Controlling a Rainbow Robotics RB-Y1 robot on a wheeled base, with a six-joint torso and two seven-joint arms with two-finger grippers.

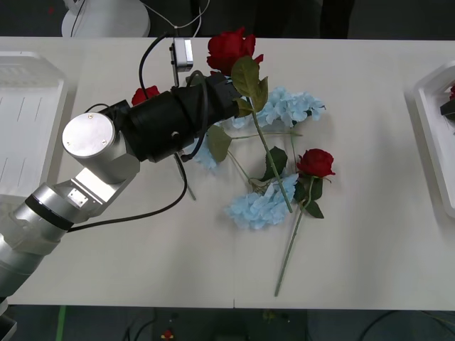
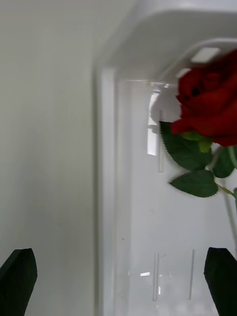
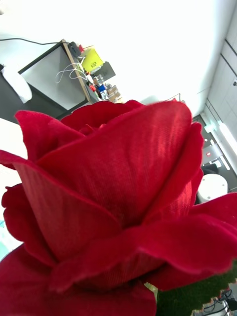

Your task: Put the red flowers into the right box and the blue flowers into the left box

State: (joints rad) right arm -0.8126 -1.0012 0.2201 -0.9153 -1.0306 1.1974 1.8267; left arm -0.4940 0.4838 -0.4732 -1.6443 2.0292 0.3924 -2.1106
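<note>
The left gripper [image 1: 238,96] was up over the middle of the table [image 1: 370,234] — clamped on a red rose [image 1: 231,47] just below its bloom, stem hanging down across the blue flowers [image 1: 288,106]! From the left wrist, that bloom [image 3: 113,207] loomed right in front. A second rose [image 1: 315,163] lay beside another blue cluster [image 1: 259,206]. The left box [image 1: 28,121] sat far left. At the right box [image 1: 434,135], the right gripper [image 2: 118,281] hovered with fingers spread wide, a rose [image 2: 212,108] lying inside
</note>
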